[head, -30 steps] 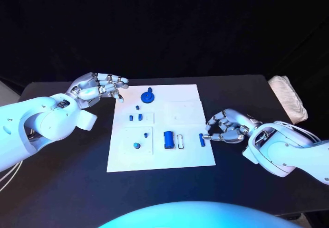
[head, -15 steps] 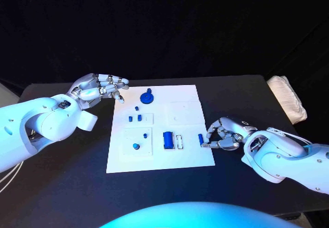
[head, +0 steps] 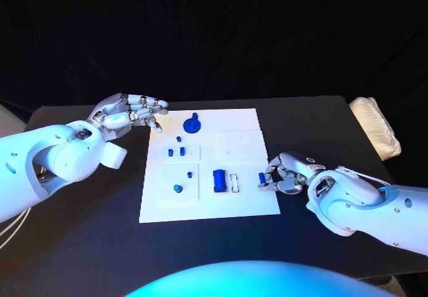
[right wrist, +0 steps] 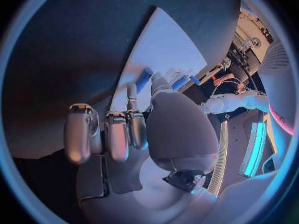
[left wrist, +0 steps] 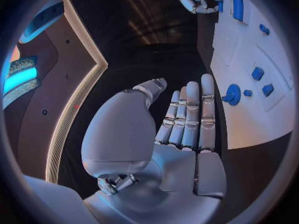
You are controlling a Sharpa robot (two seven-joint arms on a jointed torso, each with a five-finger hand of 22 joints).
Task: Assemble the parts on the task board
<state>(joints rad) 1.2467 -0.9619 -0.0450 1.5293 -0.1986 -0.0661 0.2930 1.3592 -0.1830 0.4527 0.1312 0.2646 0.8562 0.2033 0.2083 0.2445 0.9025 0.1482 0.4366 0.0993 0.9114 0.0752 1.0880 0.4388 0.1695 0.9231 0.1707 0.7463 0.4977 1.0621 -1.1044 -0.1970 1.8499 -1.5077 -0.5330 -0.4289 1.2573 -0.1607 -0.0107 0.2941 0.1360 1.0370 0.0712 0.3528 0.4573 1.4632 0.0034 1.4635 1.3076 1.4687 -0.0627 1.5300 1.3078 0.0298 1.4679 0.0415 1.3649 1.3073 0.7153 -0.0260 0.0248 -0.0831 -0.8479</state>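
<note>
The flat white task board (head: 242, 204) lies mid-bench on the matte black bench (head: 80, 247). The right hand (head: 287, 174) has its silver fingers around a small blue peg (head: 261, 179) lying flat at the board's right edge. Just beside it, a chunky blue cylinder (head: 218, 181) lies in its slot (smooth, glossy). The left hand (head: 127, 112) hovers off the board's far left corner, fingers loosely curled, holding nothing

The black table (head: 80, 235) carries the white task board (head: 240, 141) and a pale folded cloth (head: 375, 124).
</note>
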